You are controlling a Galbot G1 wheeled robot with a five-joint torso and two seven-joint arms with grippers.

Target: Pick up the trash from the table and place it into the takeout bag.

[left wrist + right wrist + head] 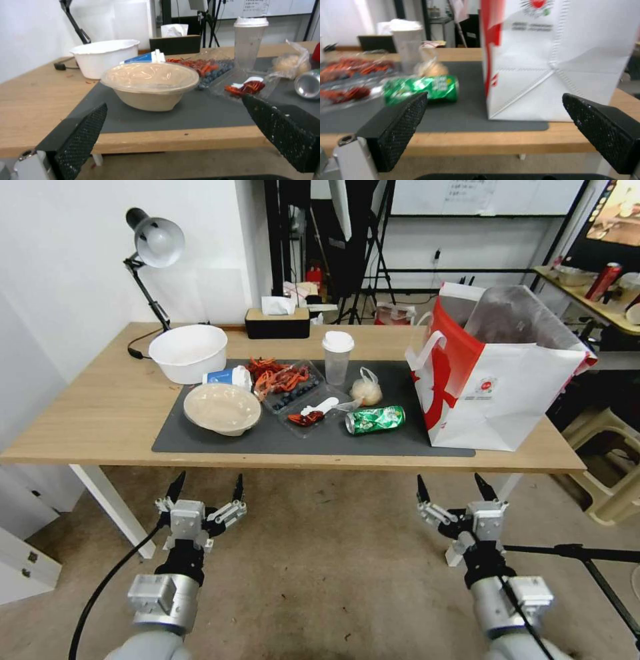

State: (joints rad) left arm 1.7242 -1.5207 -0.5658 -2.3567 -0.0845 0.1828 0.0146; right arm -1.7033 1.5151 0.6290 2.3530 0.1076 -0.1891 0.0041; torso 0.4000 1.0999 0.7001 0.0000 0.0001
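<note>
left gripper (pixel 206 492): fingers spread wide, holding nothing, hanging just short of the bench (pixel 100 407) edge
right gripper (pixel 453 490): same deal, wide open and empty, facing the takeout bag (pixel 507 387)
trash: all on the grey mat (pixel 220 440); beige bowl (pixel 222 409) on the left, green can (pixel 375 419) just beside the bag
tip: I'd take the can first with the right; it's closest, grab across its sides so it can't roll

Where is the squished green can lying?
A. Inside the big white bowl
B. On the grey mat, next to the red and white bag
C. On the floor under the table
B: the green can lies on its side on the grey mat, just left of the takeout bag.
</note>
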